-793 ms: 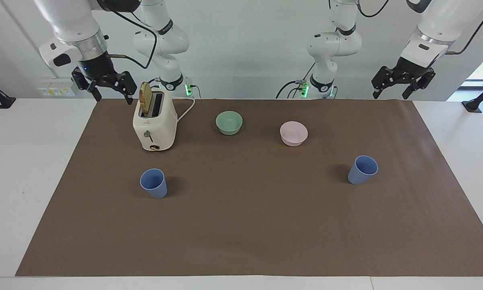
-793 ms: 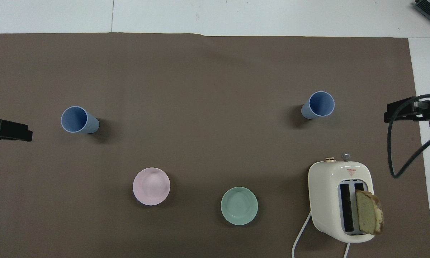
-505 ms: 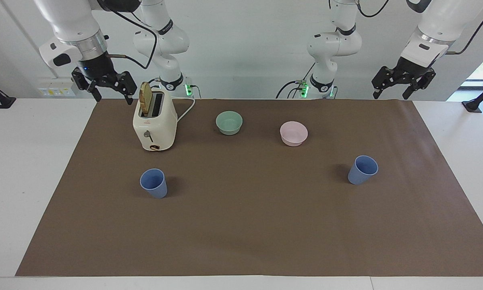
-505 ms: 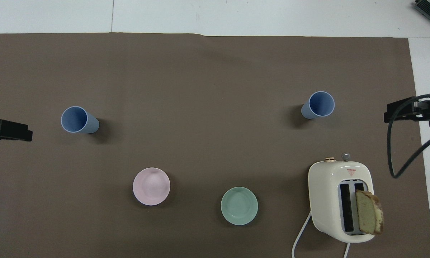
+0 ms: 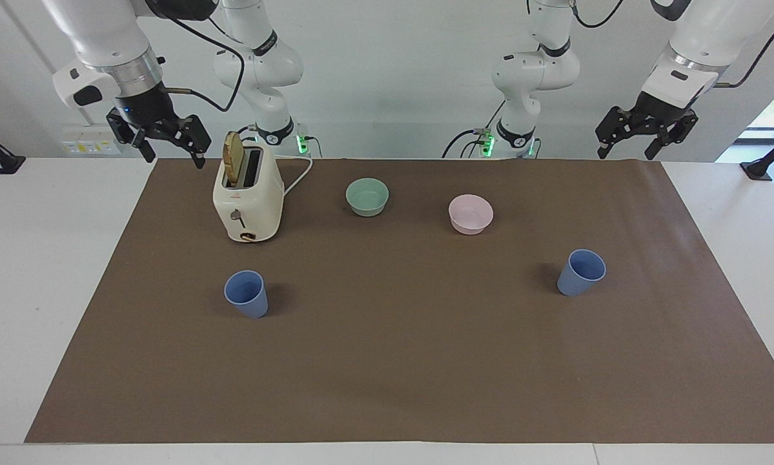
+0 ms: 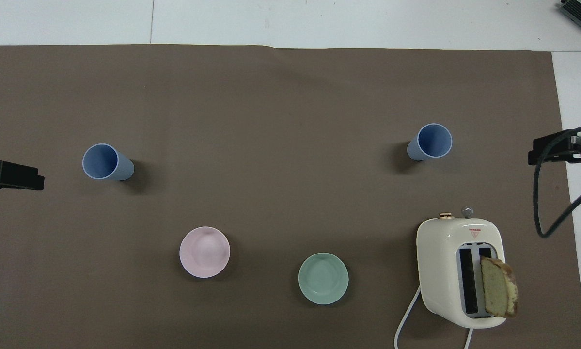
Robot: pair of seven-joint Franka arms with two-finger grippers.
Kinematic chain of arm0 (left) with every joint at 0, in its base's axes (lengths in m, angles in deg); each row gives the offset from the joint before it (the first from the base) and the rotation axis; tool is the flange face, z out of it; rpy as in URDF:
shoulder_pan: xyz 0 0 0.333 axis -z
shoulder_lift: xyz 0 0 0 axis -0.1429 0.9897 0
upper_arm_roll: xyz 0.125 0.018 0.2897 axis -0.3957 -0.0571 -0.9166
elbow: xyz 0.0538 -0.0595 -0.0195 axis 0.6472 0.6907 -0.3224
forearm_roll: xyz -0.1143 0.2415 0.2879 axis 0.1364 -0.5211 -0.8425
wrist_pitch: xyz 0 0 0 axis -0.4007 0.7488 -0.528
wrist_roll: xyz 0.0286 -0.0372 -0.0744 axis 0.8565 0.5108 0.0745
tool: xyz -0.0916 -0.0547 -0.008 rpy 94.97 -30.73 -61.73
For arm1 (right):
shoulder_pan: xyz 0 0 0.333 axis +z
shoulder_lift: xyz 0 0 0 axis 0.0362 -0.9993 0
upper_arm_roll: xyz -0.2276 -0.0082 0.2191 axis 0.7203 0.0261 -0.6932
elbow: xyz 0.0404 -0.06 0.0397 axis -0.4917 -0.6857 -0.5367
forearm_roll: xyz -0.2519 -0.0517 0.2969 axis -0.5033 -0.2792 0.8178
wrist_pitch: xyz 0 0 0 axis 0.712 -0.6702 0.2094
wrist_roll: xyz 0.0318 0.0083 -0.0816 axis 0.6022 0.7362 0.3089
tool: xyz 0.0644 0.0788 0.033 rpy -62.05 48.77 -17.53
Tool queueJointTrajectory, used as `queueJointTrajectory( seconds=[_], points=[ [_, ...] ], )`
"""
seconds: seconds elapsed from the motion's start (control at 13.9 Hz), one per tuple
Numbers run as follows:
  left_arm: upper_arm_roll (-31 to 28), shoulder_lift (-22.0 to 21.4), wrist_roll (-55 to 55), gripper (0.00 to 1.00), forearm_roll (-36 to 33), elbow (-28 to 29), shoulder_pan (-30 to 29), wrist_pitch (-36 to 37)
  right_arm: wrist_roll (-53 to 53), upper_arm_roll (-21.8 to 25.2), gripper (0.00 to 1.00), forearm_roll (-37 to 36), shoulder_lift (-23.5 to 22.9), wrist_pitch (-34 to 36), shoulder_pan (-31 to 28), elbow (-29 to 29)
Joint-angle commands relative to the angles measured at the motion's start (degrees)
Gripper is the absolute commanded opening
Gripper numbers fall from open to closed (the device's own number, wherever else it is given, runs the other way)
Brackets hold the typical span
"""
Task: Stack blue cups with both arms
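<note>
Two blue cups stand upright and far apart on the brown mat. One cup is toward the right arm's end, farther from the robots than the toaster; it also shows in the overhead view. The other cup is toward the left arm's end and shows in the overhead view too. My right gripper hangs open and empty in the air over the mat's edge beside the toaster, seen from overhead too. My left gripper hangs open and empty over the mat's corner at its own end, seen from overhead too.
A cream toaster with a bread slice sticking up stands toward the right arm's end, cord trailing toward the robots. A mint-green bowl and a pink bowl sit near the robots. The brown mat covers most of the white table.
My right gripper has risen a little and drifted away from the toaster toward its end of the table. The left arm, the cups and the bowls have not moved.
</note>
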Motion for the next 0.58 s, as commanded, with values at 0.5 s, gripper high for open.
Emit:
queueJointTrajectory(
  seconds=[0.5],
  points=[
    [-0.5, 0.0, -0.5, 1.00, -0.3, 1.3, 0.1, -2.8, 0.5, -0.5, 1.00, 0.1, -0.1, 0.2, -0.4, 0.3]
  ],
)
